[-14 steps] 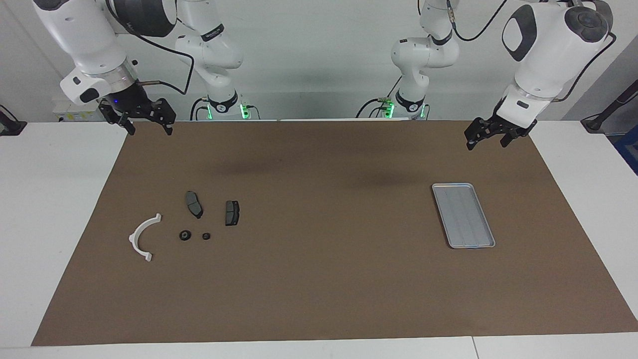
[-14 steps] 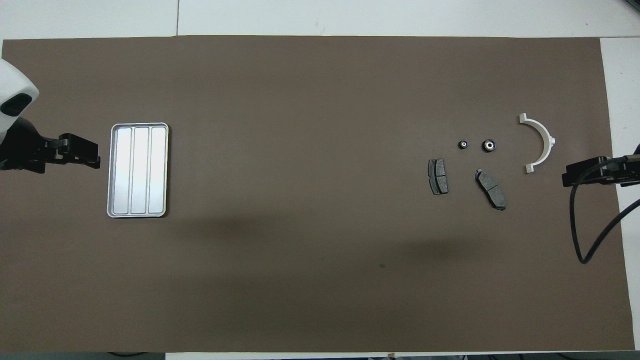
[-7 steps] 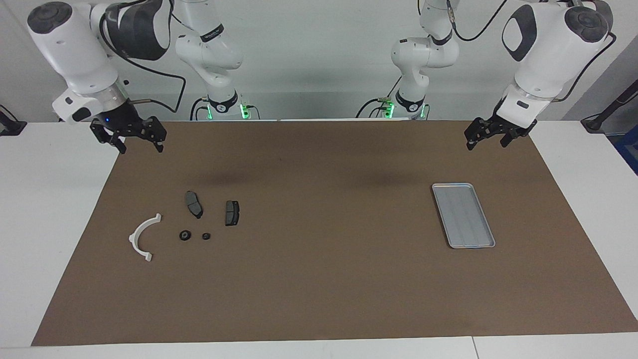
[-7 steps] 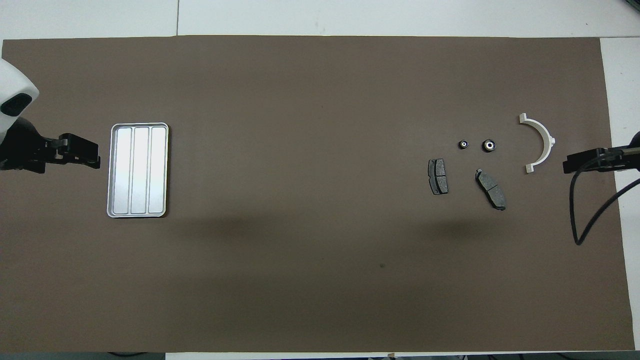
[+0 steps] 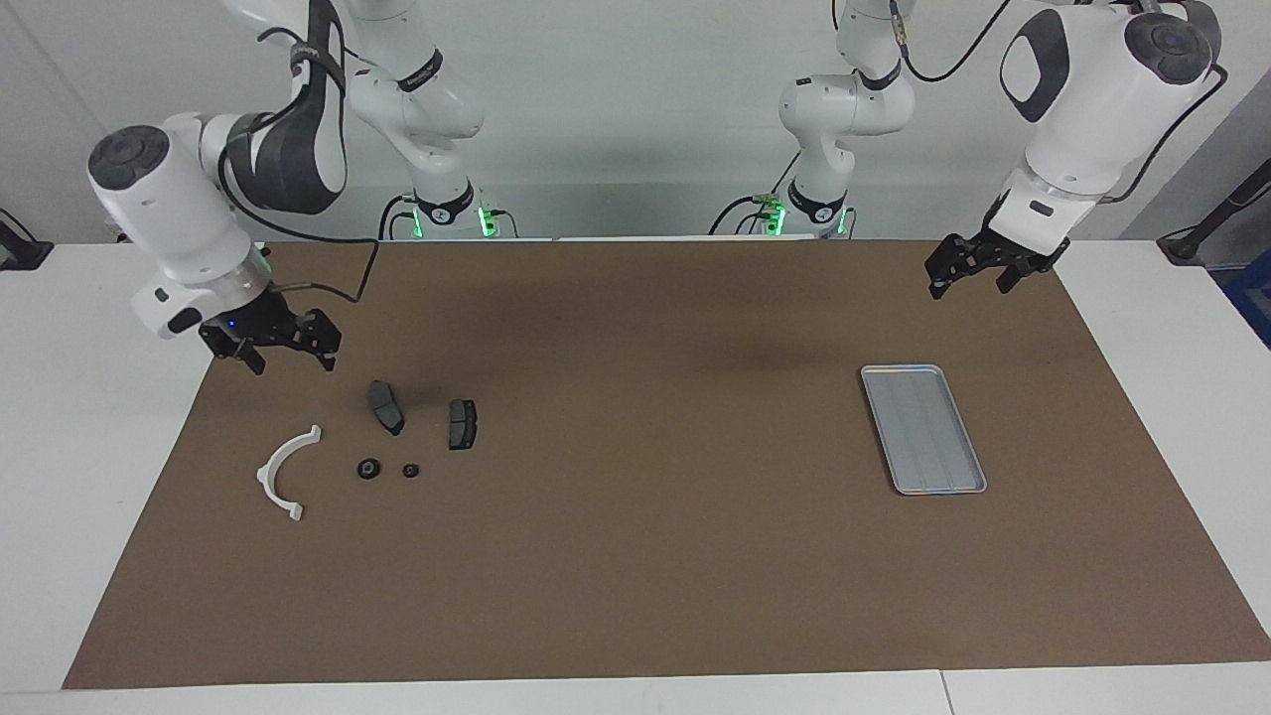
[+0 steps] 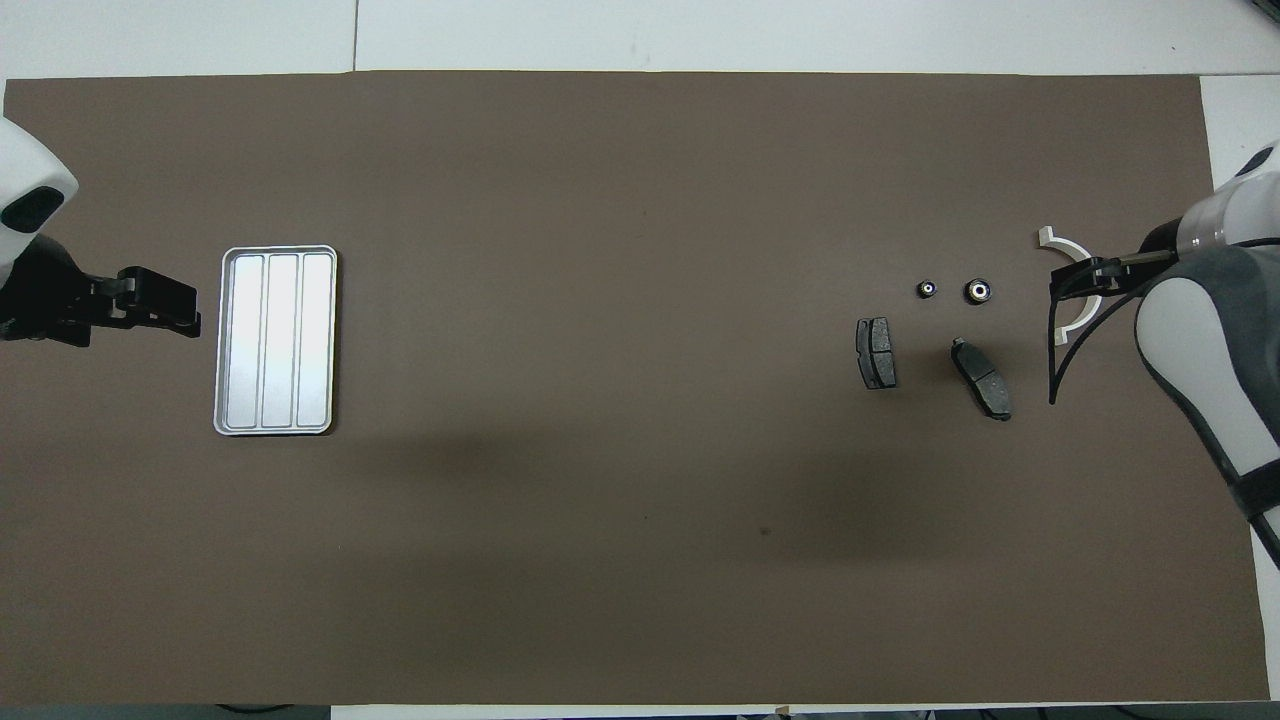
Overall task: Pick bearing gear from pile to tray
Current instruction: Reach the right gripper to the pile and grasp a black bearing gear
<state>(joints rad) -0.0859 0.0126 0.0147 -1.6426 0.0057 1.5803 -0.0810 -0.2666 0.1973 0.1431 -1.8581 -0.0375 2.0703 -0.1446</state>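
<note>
**Right gripper hanging open near the pile, left waiting open by the tray**

A brown mat (image 5: 635, 556) is covering most of the white table (image 5: 89, 477); everything is lying on it. The right arm (image 5: 179, 218) is leaning out from its base over its own end of the mat; the left arm (image 5: 1082, 99) is waiting over the other end.

The tray (image 5: 923, 429) is sitting empty toward the left arm's end, its ridged floor showing bright from overhead (image 6: 276, 340); the left gripper (image 5: 975, 276) is hanging high above that end of the mat, jaws spread wide, gripping nothing, well apart from the tray.

The pile is lying toward the right arm's end; the white bracket (image 5: 286, 472) is curving at the outer side, and overhead its arc (image 6: 1060, 243) is partly covered by the right gripper (image 6: 1066, 287); two brake pads (image 5: 386, 406) (image 5: 462, 423) are lying side by side nearer the robots; two small black round pieces (image 5: 368, 468) (image 5: 410, 470) are sitting just farther out, apart from each other and from the pads.

The right gripper (image 5: 288, 355) is hovering in the air over the mat close to the bracket, fingers parted wide and carrying nothing; no round piece is being touched, and both are resting on the mat, none in the tray.
</note>
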